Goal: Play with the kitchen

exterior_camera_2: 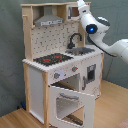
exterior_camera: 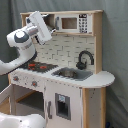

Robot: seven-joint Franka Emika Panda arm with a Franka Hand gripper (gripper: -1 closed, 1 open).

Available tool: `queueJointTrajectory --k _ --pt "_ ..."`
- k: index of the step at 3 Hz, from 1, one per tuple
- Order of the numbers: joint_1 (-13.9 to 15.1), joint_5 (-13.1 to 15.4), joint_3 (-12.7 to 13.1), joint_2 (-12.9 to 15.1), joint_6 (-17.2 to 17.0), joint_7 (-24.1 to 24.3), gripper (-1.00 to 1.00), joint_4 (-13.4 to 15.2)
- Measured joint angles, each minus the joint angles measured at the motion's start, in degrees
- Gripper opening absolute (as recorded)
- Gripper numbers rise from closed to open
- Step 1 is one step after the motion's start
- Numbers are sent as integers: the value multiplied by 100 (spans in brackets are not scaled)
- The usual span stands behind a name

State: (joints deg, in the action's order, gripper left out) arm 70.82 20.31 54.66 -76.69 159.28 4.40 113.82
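In the first exterior view, the gripper point(exterior_camera: 50, 21) is raised to the upper shelf of the kitchen point(exterior_camera: 75, 95); finger state cannot be told. In the second exterior view, the oven door point(exterior_camera_2: 72, 104) is seen hanging open; the gripper is cut off by the top edge.

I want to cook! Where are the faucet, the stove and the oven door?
faucet point(exterior_camera_2: 75, 38), second exterior view, its curved neck.
hob point(exterior_camera_2: 53, 59), second exterior view, black top.
oven door point(exterior_camera_2: 70, 105), second exterior view, open door's window.
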Motion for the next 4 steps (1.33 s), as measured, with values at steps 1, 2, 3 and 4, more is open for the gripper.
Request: queueJointTrajectory --k 1,2,3,4 --pt "-471 0 -143 -151 -120 -236 100 284" --pt "-952 0 -242 -325 -315 -471 100 439" --pt "-1392 0 -261 -456 -563 -707 100 448" --pt "-1850 0 -260 -589 -682 -1056 100 448"
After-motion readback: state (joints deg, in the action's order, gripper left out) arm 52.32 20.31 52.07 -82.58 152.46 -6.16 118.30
